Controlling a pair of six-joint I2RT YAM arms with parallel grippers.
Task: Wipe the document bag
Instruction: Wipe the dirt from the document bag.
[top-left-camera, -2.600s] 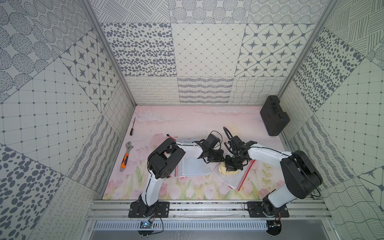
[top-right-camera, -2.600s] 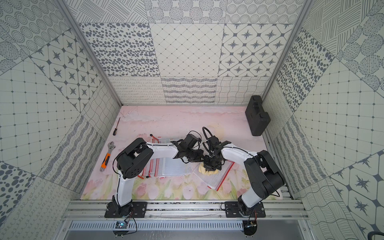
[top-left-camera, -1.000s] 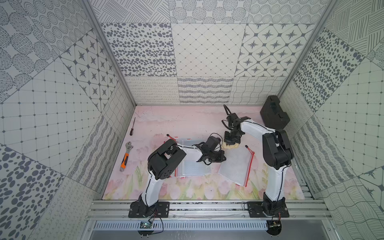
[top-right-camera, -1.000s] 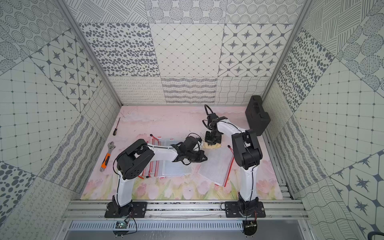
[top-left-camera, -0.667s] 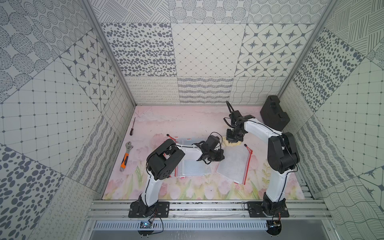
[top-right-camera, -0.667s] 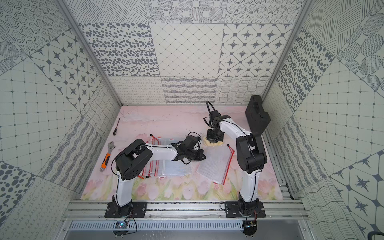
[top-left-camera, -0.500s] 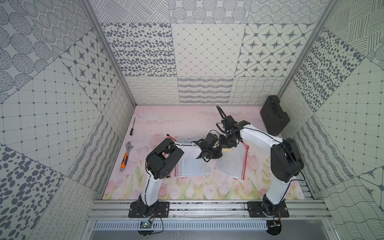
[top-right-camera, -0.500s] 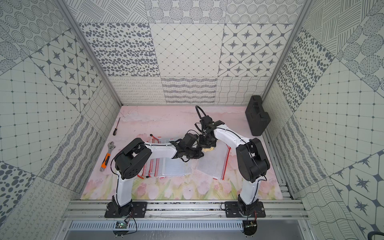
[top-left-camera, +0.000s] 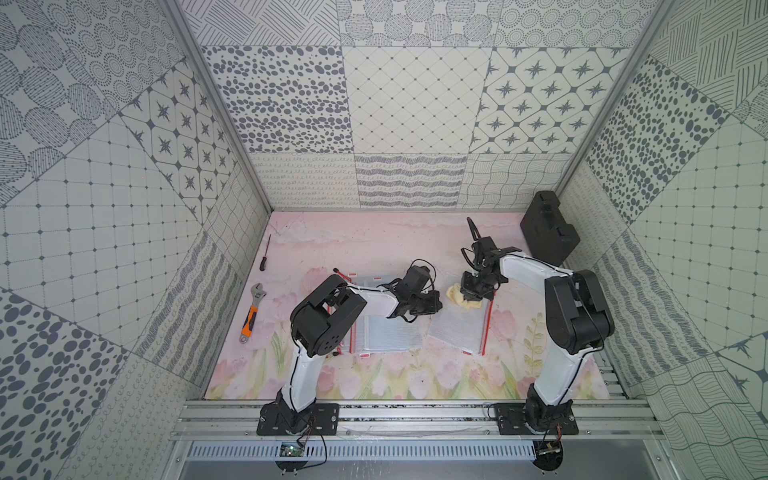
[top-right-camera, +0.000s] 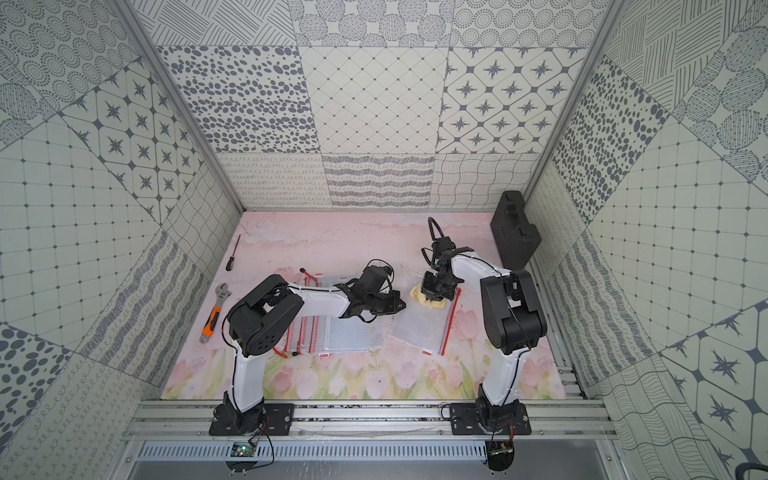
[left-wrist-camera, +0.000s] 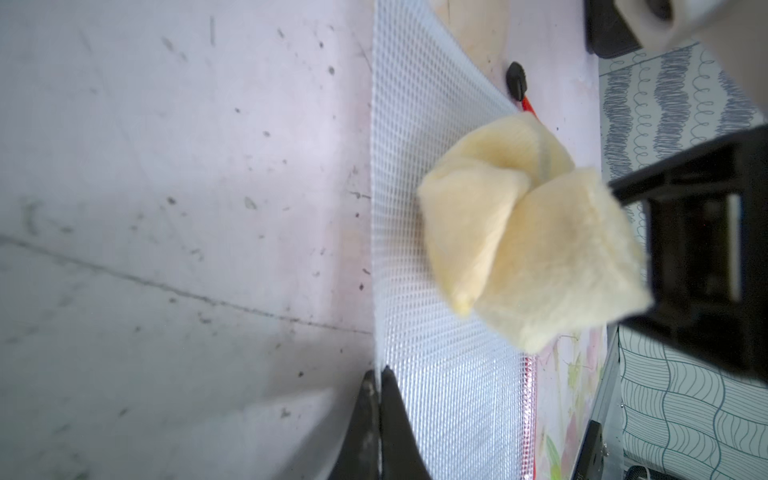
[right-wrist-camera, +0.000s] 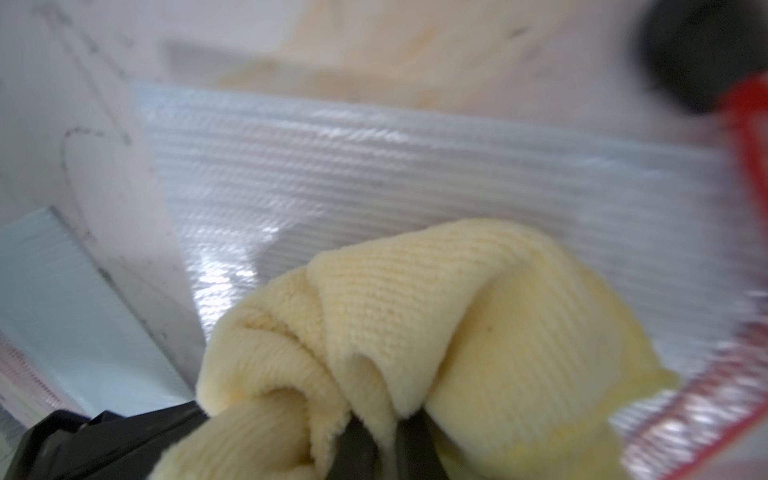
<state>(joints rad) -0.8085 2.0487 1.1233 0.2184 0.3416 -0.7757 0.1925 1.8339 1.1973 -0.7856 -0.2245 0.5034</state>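
document bag: we see the clear mesh document bag (top-left-camera: 457, 330) lying flat on the flowered mat (top-left-camera: 374, 245), between the two arms and just beside a stack of similar bags (top-left-camera: 386, 338).
left gripper: the left gripper (left-wrist-camera: 379, 388) is pinched tight on the bag's thin edge, as the left wrist view shows.
right gripper: the right gripper (right-wrist-camera: 376, 446) is clamped on a bunched yellow cloth (right-wrist-camera: 457, 316) at the far end of the bag, close to the red zipper (top-left-camera: 485, 328).
contact: we cannot tell whether the cloth presses fully on the mesh or only brushes it.
risk, bag slip: we judge that the pinch holds very little material. a hard stroke could pull the edge free, and the bag would slide or buckle.
risk, zipper: the cloth sits near the black zipper pull (left-wrist-camera: 517, 81). we think a fold could snag there and drag the bag round.
risk, cloth: only a few folds sit in the jaws, so pressing while dragging could work the wad loose.
risk, arms: both wrists are close together over one bag. in our view, a stroke towards the left gripper could bump it.
writing: small red-and-white tags (top-left-camera: 364, 355) sit at the bag corners, but their print is too small for us to read.
brands: we find none legible, neither on the black case (top-left-camera: 548, 235) nor on the orange-handled wrench (top-left-camera: 251, 309).
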